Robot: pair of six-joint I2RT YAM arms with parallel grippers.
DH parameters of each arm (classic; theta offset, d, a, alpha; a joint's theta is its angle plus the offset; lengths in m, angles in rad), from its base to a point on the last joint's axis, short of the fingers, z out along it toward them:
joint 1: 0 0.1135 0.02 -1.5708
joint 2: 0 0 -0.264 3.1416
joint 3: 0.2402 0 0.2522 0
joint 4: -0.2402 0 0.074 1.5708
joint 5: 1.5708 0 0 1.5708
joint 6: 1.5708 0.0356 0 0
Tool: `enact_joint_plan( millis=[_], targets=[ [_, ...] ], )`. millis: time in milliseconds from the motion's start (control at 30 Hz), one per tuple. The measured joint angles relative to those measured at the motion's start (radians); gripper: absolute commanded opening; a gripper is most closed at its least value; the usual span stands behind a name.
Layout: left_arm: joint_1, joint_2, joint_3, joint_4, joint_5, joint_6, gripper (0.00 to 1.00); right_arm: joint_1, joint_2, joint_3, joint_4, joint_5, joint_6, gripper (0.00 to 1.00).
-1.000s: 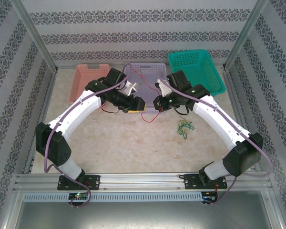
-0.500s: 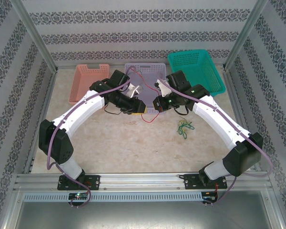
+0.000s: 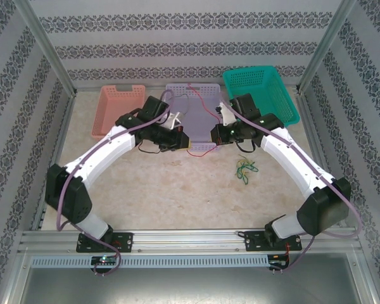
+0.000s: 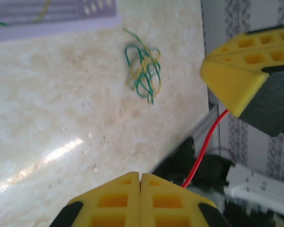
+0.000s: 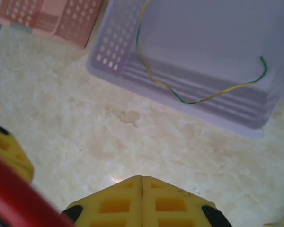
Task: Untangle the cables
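Left gripper (image 4: 140,195): we find the yellow pads pressed flat together, pinching the red cable (image 3: 196,152), which leaves at their right edge.
Right gripper (image 3: 218,134): we find it clamped narrow partway along the same red cable, pads meeting.
Gripper positions: both hang above the near edge of the lilac basket (image 3: 206,89), facing each other and apart.
Red cable: it sags in a loop between the two grippers, above the marble-patterned table (image 3: 177,196).
Green-and-yellow tangle (image 3: 245,168): we note a small knot of thin wires lying loose on the table, near the right arm, apart from both grippers.
Green-and-yellow cable (image 5: 199,98): one single strand lies inside the lilac basket.
Other baskets: pink basket (image 3: 117,101) left of the lilac one, teal basket (image 3: 259,88) right of it.
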Motion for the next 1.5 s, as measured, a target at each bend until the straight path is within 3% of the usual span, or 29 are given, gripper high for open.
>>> enact_joint_plan(
  millis=[167,267,433,533,700,1000,1233,1500],
  targets=[
    [-0.019,-0.245,-0.306,0.293,-0.192,-0.376,0.00,-0.076,-0.070,-0.137,0.129,-0.007,0.216,0.00],
    [-0.027,-0.348,-0.436,0.383,-0.300,-0.583,0.00,-0.100,-0.104,-0.212,0.216,0.032,0.345,0.00],
    [-0.032,-0.361,-0.492,0.457,-0.378,-0.830,0.00,-0.111,-0.114,-0.276,0.352,0.069,0.509,0.00],
    [-0.041,-0.365,-0.504,0.462,-0.404,-0.903,0.00,-0.111,-0.114,-0.268,0.391,0.073,0.531,0.00],
    [-0.043,-0.405,-0.467,0.417,-0.443,-0.895,0.03,-0.159,-0.106,-0.201,0.363,0.068,0.448,0.00],
    [-0.042,-0.299,-0.191,0.272,-0.356,-0.646,0.11,-0.423,0.003,-0.019,0.233,0.030,0.181,0.00],
    [-0.043,-0.282,-0.135,0.152,-0.321,-0.463,0.11,-0.474,0.248,0.224,0.142,0.130,0.036,0.00],
    [-0.043,-0.336,-0.151,0.093,-0.323,-0.399,0.11,-0.485,0.514,0.496,0.044,0.292,-0.037,0.00]
  ],
)
